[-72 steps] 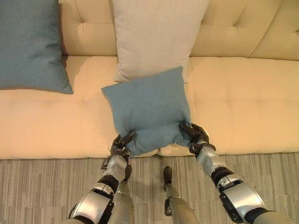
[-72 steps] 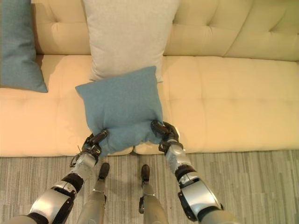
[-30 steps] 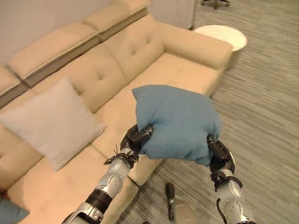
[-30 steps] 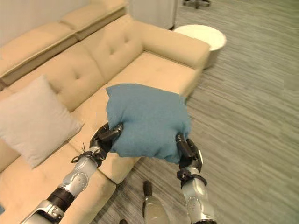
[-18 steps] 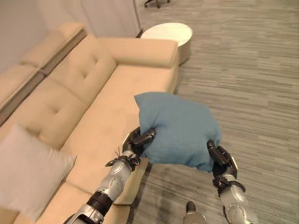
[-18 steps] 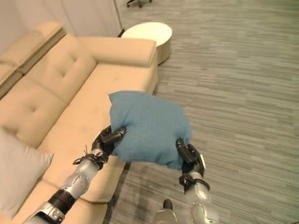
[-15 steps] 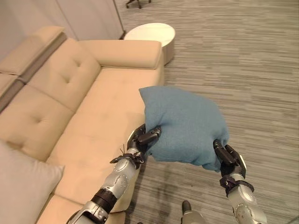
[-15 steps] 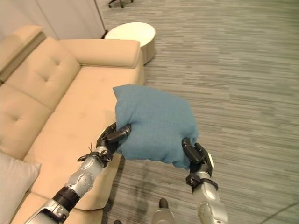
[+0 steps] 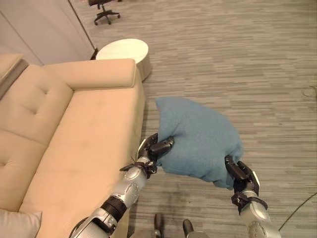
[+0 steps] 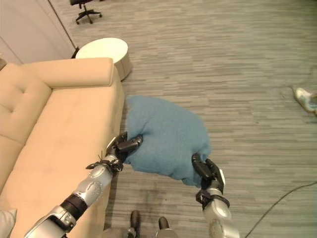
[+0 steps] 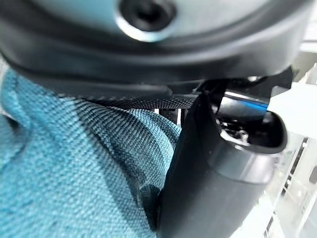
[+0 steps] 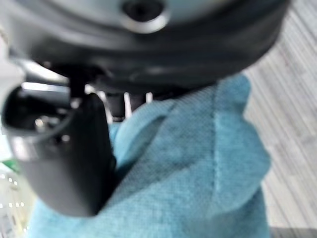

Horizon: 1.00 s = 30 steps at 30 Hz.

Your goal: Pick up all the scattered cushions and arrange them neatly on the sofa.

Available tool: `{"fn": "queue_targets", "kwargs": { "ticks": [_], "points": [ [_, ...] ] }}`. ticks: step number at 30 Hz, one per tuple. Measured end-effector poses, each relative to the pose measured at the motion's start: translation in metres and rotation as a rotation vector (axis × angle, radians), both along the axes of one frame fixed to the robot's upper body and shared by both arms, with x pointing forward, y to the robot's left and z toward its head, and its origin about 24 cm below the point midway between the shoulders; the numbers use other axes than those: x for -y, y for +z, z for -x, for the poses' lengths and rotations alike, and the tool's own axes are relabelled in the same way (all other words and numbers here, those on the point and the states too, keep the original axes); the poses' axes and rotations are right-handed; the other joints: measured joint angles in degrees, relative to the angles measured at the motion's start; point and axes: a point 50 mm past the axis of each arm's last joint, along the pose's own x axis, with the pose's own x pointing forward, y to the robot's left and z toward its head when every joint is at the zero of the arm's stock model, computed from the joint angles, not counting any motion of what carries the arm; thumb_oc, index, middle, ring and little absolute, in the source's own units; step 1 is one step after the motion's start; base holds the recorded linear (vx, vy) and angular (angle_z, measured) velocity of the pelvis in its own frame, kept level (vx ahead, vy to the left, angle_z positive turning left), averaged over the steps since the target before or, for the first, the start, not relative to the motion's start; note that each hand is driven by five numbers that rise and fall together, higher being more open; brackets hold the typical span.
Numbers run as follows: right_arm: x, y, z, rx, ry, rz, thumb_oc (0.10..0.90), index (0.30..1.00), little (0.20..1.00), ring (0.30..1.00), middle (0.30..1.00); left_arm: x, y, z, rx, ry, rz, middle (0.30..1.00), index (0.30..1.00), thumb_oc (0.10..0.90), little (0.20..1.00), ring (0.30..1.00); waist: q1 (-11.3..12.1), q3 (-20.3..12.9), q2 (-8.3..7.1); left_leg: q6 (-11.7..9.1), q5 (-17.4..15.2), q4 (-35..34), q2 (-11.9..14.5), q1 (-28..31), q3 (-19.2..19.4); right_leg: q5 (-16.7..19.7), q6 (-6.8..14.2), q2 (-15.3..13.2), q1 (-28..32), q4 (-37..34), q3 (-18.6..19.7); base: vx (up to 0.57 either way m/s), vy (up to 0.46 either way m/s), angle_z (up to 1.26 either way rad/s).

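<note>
- Blue cushion (image 9: 198, 139) hangs in the air between both hands, over the striped grey carpet (image 9: 237, 59) just off the front edge of the sofa (image 9: 74, 134); it touches neither seat nor floor.
- Left hand (image 9: 154, 148) grips the cushion's left corner, fingers curled onto the fabric; in the left wrist view the thumb (image 11: 213, 178) presses into the blue weave (image 11: 74, 173).
- Right hand (image 9: 240, 176) clamps the lower right corner, fingers wrapped up round the bunched edge; the right wrist view shows its thumb (image 12: 74, 163) dug into a fold of the cloth (image 12: 198, 163).
- Cushion sags a little between the two grips, its upper corner pointing away from the robot.
- Cream sofa runs along the left side of the head views, with a tufted back and a padded armrest (image 9: 94, 74) at the far end; its seat beside the left arm is bare.
- Pale cushion corner (image 9: 20, 225) peeks in on the seat at the lower left edge, well apart from the blue one.
- Round white table (image 9: 123, 52) stands just beyond the armrest, on the carpet.
- Black office chair (image 9: 103, 10) sits farther off, near a white wall (image 9: 44, 29).
- Small light object (image 10: 304, 96) lies on the carpet at the far right; I cannot tell what it is.
</note>
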Motion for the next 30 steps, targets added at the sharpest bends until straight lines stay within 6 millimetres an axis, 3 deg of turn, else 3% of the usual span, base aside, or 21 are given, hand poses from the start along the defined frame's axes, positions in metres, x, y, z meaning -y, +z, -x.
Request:
{"fn": "queue_targets", "kwargs": {
  "ticks": [1,2,3,4,5,6,8,10,11,12,13,14,16,19,20,21,23,26,27,28,30],
  "points": [
    [0.001,0.000,0.000,-0.003,0.003,0.006,0.400,0.300,0.300,0.300,0.300,0.000,0.000,0.000,0.002,-0.001,-0.004,0.300,0.300,0.400,0.300,0.300,0.46,0.08,1.93,1.83,3.07,-0.35,2.08,0.12,-0.08,-1.21,0.93,2.46,-0.20,2.06,0.84,0.38,-0.048,-0.77],
    [-0.004,-0.004,0.001,-0.010,0.003,-0.014,0.400,0.300,0.300,0.300,0.300,-0.003,-0.001,0.000,0.001,0.005,-0.013,0.300,0.300,0.400,0.300,0.300,1.63,0.18,1.26,1.48,3.17,0.50,1.93,0.23,0.47,-4.94,2.83,3.05,-2.89,8.12,1.14,0.34,0.011,-1.04],
    [-0.013,-0.006,0.000,-0.015,0.022,-0.030,0.400,0.300,0.300,0.300,0.300,-0.010,-0.001,0.000,0.003,0.014,-0.029,0.300,0.300,0.400,0.300,0.300,3.45,0.40,-0.25,1.09,2.98,0.11,0.84,1.28,1.20,-8.57,3.42,3.42,-5.24,15.75,1.43,0.33,0.011,-0.89],
    [-0.015,-0.008,0.001,-0.020,0.029,-0.035,0.400,0.300,0.300,0.300,0.300,-0.013,-0.002,0.000,0.002,0.017,-0.039,0.300,0.300,0.400,0.300,0.300,3.67,0.59,-1.07,1.33,3.36,-0.40,-0.26,2.30,1.23,-10.22,3.16,3.67,-5.50,17.62,2.42,0.27,0.020,-0.65],
    [-0.019,-0.009,0.002,-0.023,0.032,-0.044,0.400,0.300,0.300,0.300,0.300,-0.015,-0.003,0.000,-0.002,0.022,-0.044,0.300,0.300,0.400,0.300,0.300,4.21,0.59,-1.08,2.67,5.38,-1.10,-1.66,3.70,0.94,-11.78,0.54,3.05,-3.17,15.51,2.88,0.35,0.035,-0.20],
    [-0.017,-0.010,0.003,-0.030,0.029,-0.041,0.400,0.300,0.300,0.300,0.300,-0.015,-0.003,0.000,-0.003,0.025,-0.046,0.300,0.300,0.400,0.300,0.300,4.24,0.67,-0.41,3.60,5.53,-0.95,-1.89,4.31,0.62,-11.78,0.97,2.87,-1.52,14.09,2.57,0.47,0.036,-0.03],
    [-0.025,-0.013,0.003,-0.043,0.055,-0.052,0.400,0.300,0.300,0.300,0.300,-0.018,-0.002,-0.001,0.002,0.036,-0.055,0.300,0.300,0.400,0.300,0.300,4.89,0.97,-1.31,5.14,4.54,-1.00,-2.61,5.98,1.12,-12.81,2.07,1.84,0.09,13.83,2.48,0.30,0.010,-0.03],
    [-0.036,-0.014,0.000,-0.042,0.091,-0.066,0.400,0.300,0.300,0.300,0.300,-0.029,0.000,-0.003,0.013,0.063,-0.082,0.300,0.300,0.400,0.300,0.300,7.25,0.89,-3.47,6.49,3.58,-1.35,-2.57,7.10,3.67,-14.18,4.66,0.40,-1.95,18.08,1.29,0.31,-0.009,-0.51],
    [-0.039,-0.011,-0.006,-0.032,0.110,-0.058,0.400,0.300,0.300,0.300,0.300,-0.037,0.001,-0.004,0.012,0.087,-0.094,0.300,0.300,0.400,0.300,0.300,8.83,1.00,-4.19,8.30,3.91,-1.61,-2.08,7.74,6.41,-15.46,8.20,-0.75,-4.87,24.21,-2.52,0.35,0.020,-0.90],
    [-0.042,-0.008,-0.010,-0.017,0.125,-0.049,0.400,0.300,0.300,0.300,0.300,-0.043,0.001,-0.005,0.011,0.109,-0.105,0.300,0.300,0.400,0.300,0.300,9.45,1.34,-4.31,10.05,1.12,-1.50,-1.61,9.16,7.21,-12.29,13.42,-2.69,-9.38,33.85,-8.47,0.39,0.040,-0.64],
    [-0.043,-0.009,-0.009,-0.021,0.121,-0.049,0.400,0.300,0.300,0.300,0.300,-0.045,0.000,-0.004,0.005,0.118,-0.114,0.300,0.300,0.400,0.300,0.300,8.70,1.72,-4.06,9.94,1.78,-1.75,-1.31,11.27,7.22,-11.96,13.83,-5.48,-12.18,39.56,-14.97,0.21,0.018,-0.30],
    [-0.043,-0.010,-0.007,-0.028,0.121,-0.046,0.400,0.300,0.300,0.300,0.300,-0.045,-0.001,-0.004,0.002,0.116,-0.117,0.300,0.300,0.400,0.300,0.300,8.71,1.76,-4.03,10.02,1.29,-1.83,-1.21,12.43,7.25,-11.87,13.65,-6.42,-12.38,39.57,-16.18,0.23,-0.015,0.04],
    [-0.042,-0.012,-0.005,-0.039,0.128,-0.035,0.400,0.300,0.300,0.300,0.300,-0.043,-0.001,-0.002,0.003,0.109,-0.115,0.300,0.300,0.400,0.300,0.300,7.54,1.70,-3.99,9.55,-0.76,-1.97,-0.59,15.80,7.14,-9.79,9.69,-9.88,-12.05,34.73,-19.12,0.26,-0.075,0.04],
    [-0.039,-0.009,-0.005,-0.028,0.145,-0.026,0.400,0.300,0.300,0.300,0.300,-0.044,0.005,-0.003,0.034,0.110,-0.120,0.300,0.300,0.400,0.300,0.300,5.45,1.50,-3.67,8.38,-2.07,-1.87,0.56,16.65,6.12,-7.14,6.60,-10.42,-13.11,25.07,-18.01,0.45,-0.246,0.03],
    [-0.035,-0.009,-0.004,-0.027,0.146,-0.019,0.400,0.300,0.300,0.300,0.300,-0.041,0.006,-0.003,0.046,0.099,-0.127,0.300,0.300,0.400,0.300,0.300,4.52,1.41,-3.59,7.18,-3.76,-2.01,1.43,17.04,4.68,-6.21,5.60,-9.67,-14.20,20.21,-15.58,0.45,-0.273,0.11],
    [-0.035,-0.010,-0.003,-0.031,0.144,-0.020,0.400,0.300,0.300,0.300,0.300,-0.040,0.005,-0.003,0.045,0.093,-0.132,0.300,0.300,0.400,0.300,0.300,3.55,1.31,-3.39,7.05,-4.21,-1.95,1.91,17.04,3.82,-5.31,5.50,-8.82,-14.31,16.18,-12.70,0.47,-0.267,0.33],
    [-0.031,-0.013,0.002,-0.047,0.136,-0.018,0.400,0.300,0.300,0.300,0.300,-0.035,0.000,-0.002,0.027,0.079,-0.128,0.300,0.300,0.400,0.300,0.300,-0.09,1.19,-2.95,5.92,-5.20,-2.11,3.00,17.88,0.45,0.97,7.82,-8.84,-15.82,4.65,-5.78,0.50,-0.335,0.74],
    [-0.028,-0.024,0.020,-0.110,0.128,-0.007,0.400,0.300,0.300,0.300,0.300,-0.026,-0.017,0.006,-0.038,0.062,-0.135,0.300,0.300,0.400,0.300,0.300,-2.68,0.89,-3.34,2.51,-8.35,-3.08,4.74,22.94,-3.21,8.69,8.29,-10.10,-15.08,0.14,-4.58,0.32,-0.263,0.74],
    [-0.027,-0.030,0.031,-0.145,0.122,-0.008,0.400,0.300,0.300,0.300,0.300,-0.025,-0.023,0.011,-0.056,0.050,-0.142,0.300,0.300,0.400,0.300,0.300,-3.30,-0.14,-4.75,1.26,-9.68,-3.82,5.03,25.02,-4.83,8.88,8.06,-10.51,-14.13,1.92,-4.47,0.47,-0.470,0.71],
    [-0.022,-0.034,0.035,-0.177,0.119,0.004,0.400,0.300,0.300,0.300,0.300,-0.019,-0.030,0.017,-0.088,0.048,-0.119,0.300,0.300,0.400,0.300,0.300,-3.27,-0.73,-2.19,0.05,-11.26,-3.53,7.43,26.36,-5.59,10.13,7.39,-8.23,-15.03,5.94,-5.09,0.33,-0.344,0.45],
    [-0.011,-0.036,0.035,-0.204,0.110,0.040,0.400,0.300,0.300,0.300,0.300,-0.012,-0.034,0.021,-0.103,0.035,-0.105,0.300,0.300,0.400,0.300,0.300,-2.90,-1.82,0.51,-0.86,-10.31,0.70,10.88,23.58,-5.72,7.13,5.52,-5.41,-14.96,8.31,-7.49,0.21,-0.319,0.36]
  ]
}}
